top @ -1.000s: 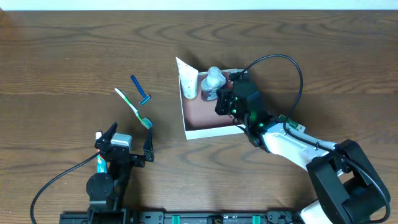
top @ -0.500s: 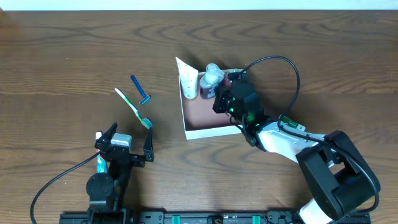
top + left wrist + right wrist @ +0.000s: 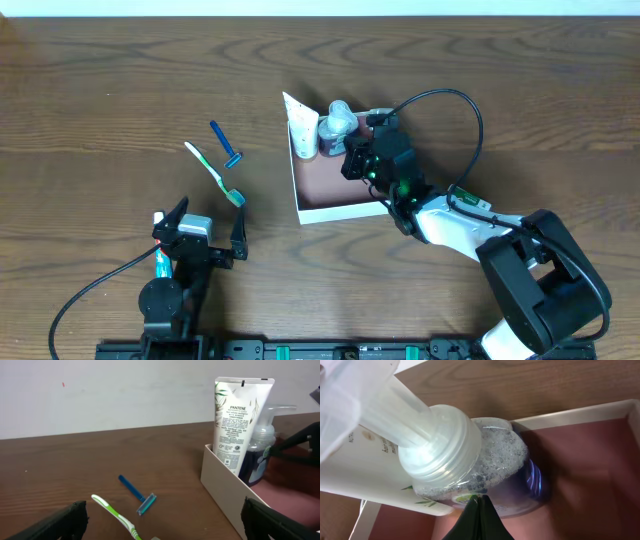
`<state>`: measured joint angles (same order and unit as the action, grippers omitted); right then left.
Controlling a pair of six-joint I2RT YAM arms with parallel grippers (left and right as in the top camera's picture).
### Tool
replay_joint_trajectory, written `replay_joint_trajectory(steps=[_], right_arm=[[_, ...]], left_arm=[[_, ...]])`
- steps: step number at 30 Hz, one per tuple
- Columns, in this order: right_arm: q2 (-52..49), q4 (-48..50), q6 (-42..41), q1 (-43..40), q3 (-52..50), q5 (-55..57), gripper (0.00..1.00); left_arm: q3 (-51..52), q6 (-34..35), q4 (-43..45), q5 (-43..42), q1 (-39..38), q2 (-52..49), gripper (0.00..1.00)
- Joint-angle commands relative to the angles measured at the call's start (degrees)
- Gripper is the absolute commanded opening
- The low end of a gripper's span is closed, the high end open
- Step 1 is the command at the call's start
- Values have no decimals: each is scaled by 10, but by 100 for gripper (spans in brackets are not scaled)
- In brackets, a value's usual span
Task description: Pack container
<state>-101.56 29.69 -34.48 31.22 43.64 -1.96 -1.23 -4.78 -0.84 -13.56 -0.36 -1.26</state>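
The left gripper is held above the left of the wooden table, its fingers spread wide with nothing between them. Just beyond it lie a green and white toothbrush and a blue razor, near each other but not touching. Right of the table's middle sits the container, a shallow white-walled box with a pinkish-brown floor. In its far left corner a white tube stands on end, and a clear pump bottle of dark purple liquid stands touching it. The right gripper is inside the box, fingers pressed together, their tip against the bottle's upper body
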Motion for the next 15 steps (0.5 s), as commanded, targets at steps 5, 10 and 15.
replay_joint_trajectory(steps=[5,10,15], right_arm=[[-3,-2,6,3,3,-26,1],[28,-33,47,2,3,-45,1],[94,-122,94,2,4,-33,1]], left_arm=[[10,-6,-19,-8,3,0,98],[10,-6,-19,-8,3,0,98],[10,-6,-19,-8,3,0,98]])
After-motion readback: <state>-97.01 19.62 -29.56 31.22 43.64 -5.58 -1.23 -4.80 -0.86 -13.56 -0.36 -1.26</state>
